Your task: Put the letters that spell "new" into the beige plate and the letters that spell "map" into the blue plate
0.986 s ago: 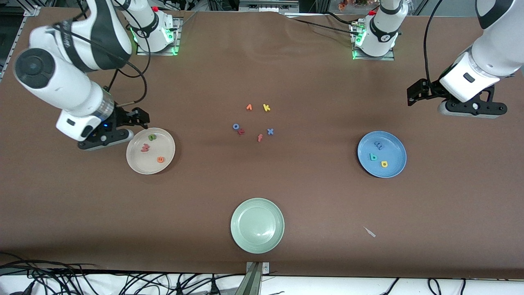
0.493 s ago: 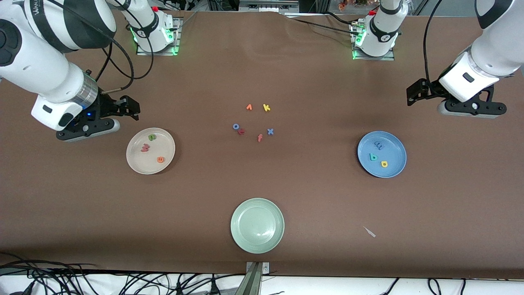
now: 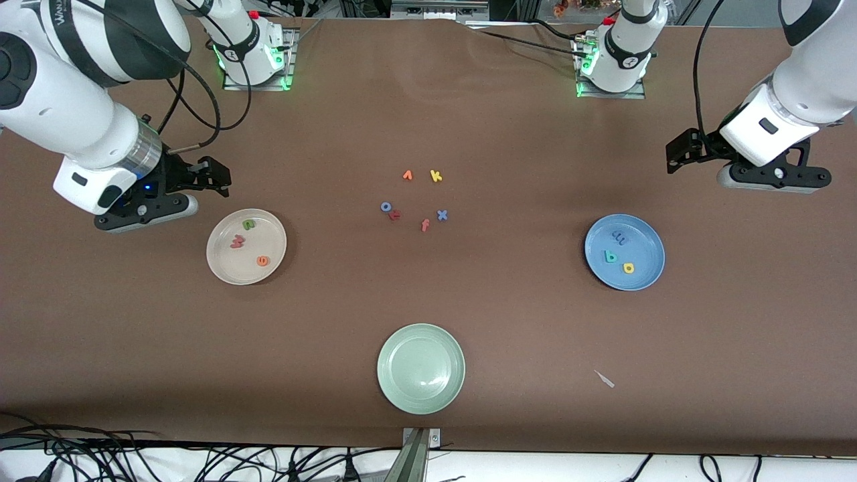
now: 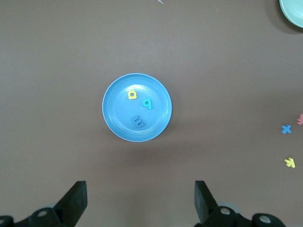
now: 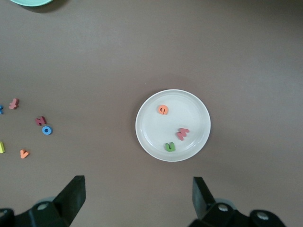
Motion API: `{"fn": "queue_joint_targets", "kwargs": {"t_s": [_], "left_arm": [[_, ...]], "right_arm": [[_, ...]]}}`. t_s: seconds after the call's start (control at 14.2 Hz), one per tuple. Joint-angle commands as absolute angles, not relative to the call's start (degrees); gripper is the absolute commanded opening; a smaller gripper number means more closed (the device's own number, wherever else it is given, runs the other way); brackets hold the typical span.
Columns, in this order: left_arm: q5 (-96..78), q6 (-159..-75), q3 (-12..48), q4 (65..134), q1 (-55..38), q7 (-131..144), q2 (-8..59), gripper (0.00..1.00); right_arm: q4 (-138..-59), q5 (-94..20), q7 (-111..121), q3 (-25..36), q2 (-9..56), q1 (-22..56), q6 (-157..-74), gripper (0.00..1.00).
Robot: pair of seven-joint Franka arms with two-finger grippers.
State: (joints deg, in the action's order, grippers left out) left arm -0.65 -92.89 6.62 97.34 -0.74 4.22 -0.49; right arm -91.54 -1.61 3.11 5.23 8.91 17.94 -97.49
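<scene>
At the right arm's end of the table, the right gripper (image 3: 213, 179) hangs with its fingers spread wide and empty, over bare table just beside the beige plate (image 3: 224, 268). That plate holds the green n (image 3: 249, 225), the pinkish w (image 3: 238, 241) and the orange e (image 3: 262, 260). Toward the table's middle lie loose letters: a blue o (image 3: 385, 207), a dark red letter (image 3: 395, 215), an orange v (image 3: 407, 175), an orange f (image 3: 424, 225), a yellow k (image 3: 436, 176) and a blue x (image 3: 442, 215). Nearest the camera sits a green plate (image 3: 402, 348). Toward the left arm's end, the blue plate (image 3: 646, 241) holds the m (image 3: 618, 235), the teal p (image 3: 610, 256) and the yellow a (image 3: 628, 268). Near it, over bare table, the left gripper (image 3: 679, 155) hangs wide open and empty.
</scene>
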Motion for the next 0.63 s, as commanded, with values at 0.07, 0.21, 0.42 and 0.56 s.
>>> {"fn": "queue_joint_targets", "kwargs": {"t_s": [0.07,0.21,0.42,0.56], "left_arm": [[-1.2,-91.7,6.2,94.5,0.2,3.5,1.0,1.00],[-0.3,-91.7,6.2,94.3,0.9,3.5,1.0,1.00],[-0.2,-91.7,6.3,94.2,0.8,3.5,1.0,1.00],[-0.2,-91.8,6.2,94.2,0.9,3.3,1.1,1.00]], "right_arm": [[-95.9,-2.0,2.7,-3.8,3.8,7.8,-96.8,1.00],[-99.0,-2.0,2.7,-4.5,1.0,6.9,-96.9,1.00],[-96.3,-1.5,3.1,-4.3,1.9,7.3,-96.4,1.00],[-95.5,-1.6,3.2,-4.1,2.4,6.9,-96.4,1.00]]}}
